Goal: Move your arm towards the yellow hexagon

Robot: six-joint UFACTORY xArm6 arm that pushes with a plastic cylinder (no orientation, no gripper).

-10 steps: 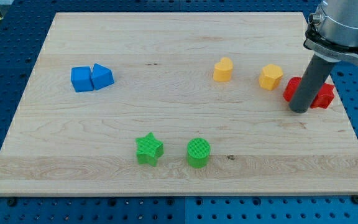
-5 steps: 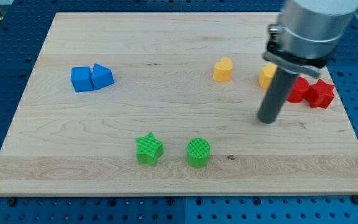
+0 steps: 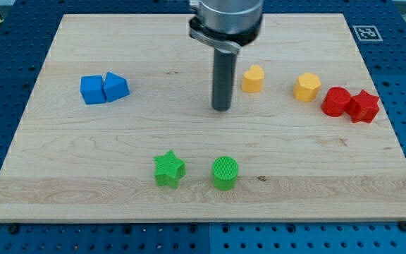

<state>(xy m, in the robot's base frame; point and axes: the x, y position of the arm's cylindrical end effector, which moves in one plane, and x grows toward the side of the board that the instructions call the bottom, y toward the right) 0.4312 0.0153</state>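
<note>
Yellow hexagon [image 3: 307,87] sits well to the view's right of my tip [image 3: 221,109] and slightly toward the view's top, with a second yellow block [image 3: 253,78] — rounded top, shape not clear — lying between the two, just right of the rod.

End effector: a plain dark rod, no jaws to spread or press together; nothing is pinched. Tip rests on bare worktop [image 3: 154,56], touching no block.

Other blocks: two red blocks [image 3: 350,104] beyond the hexagon, far right. Two blue blocks [image 3: 103,88] well to the tip's left, touching each other. Green star [image 3: 168,168] and green cylinder [image 3: 225,172] toward the view's bottom, the cylinder almost directly below the tip.

Step in hand, as judged: approach, not yet completed — tip is apart from the target.

Next move calls for a slide to the view's right. Judged risk: a straight line may clip the nearer yellow block, so pass below it, then close on the hexagon's near side.
</note>
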